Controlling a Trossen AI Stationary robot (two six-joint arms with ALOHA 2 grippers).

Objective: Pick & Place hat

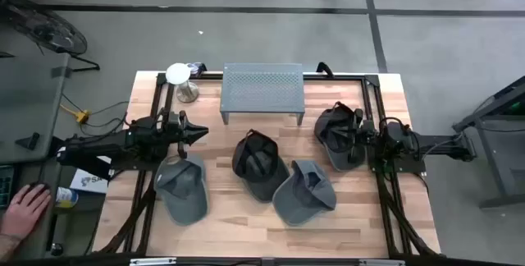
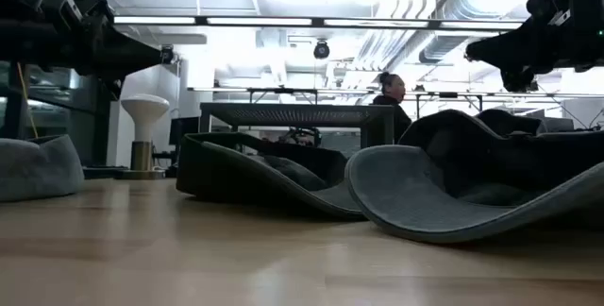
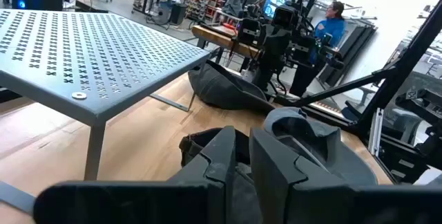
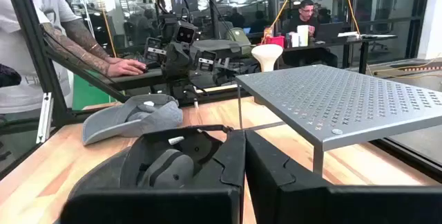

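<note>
Four soft fabric caps lie on the wooden table (image 1: 246, 221). The dark upturned baseball cap (image 1: 258, 163) sits at centre, six o'clock of the perforated grey metal stand (image 1: 262, 89). Light and floppy, I judge; the stiff brim is the best hold. Left gripper (image 1: 197, 133) and right gripper (image 1: 358, 137) both pinched together, holding nothing.

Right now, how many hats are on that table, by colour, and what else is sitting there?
Grey hats: 2
Black hats: 2
Perforated metal stand: 1
White mushroom-shaped lamp: 1
Total: 6
</note>
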